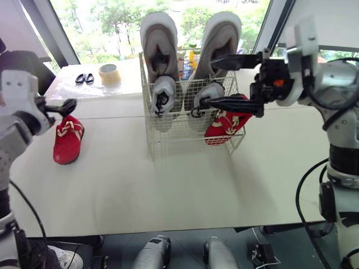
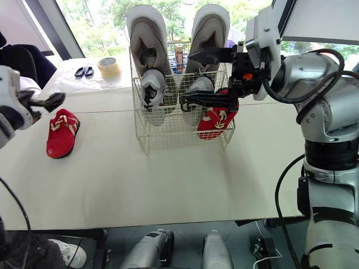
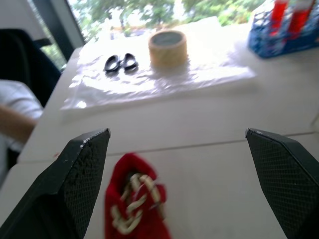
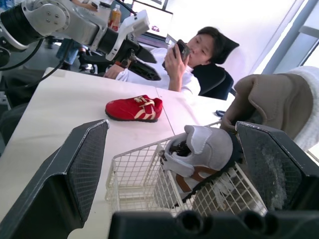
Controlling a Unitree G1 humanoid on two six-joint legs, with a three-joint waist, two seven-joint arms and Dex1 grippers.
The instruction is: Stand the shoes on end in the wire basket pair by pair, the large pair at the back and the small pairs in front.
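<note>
one red shoe (image 1: 68, 140) lies flat on the table (image 1: 168, 190), well left of the basket (image 1: 168, 143), just ahead of my left gripper (image 3: 175, 132), whose fingers are spread wide and empty. i judge it light and soft, so i'd pinch it across the laced middle. the basket holds two big shoes (image 1: 159, 39) on end at the back, two grey shoes (image 1: 162, 92) in front, and the other red shoe (image 1: 224, 126) at front right. my right gripper (image 1: 212, 82) hangs beside it, also spread and empty.

Daylight floods in through the windows (image 1: 168, 14) behind, glaring on the white table (image 1: 168, 179).

Bare table (image 1: 168, 185) around loose red shoe (image 1: 68, 140)
</note>
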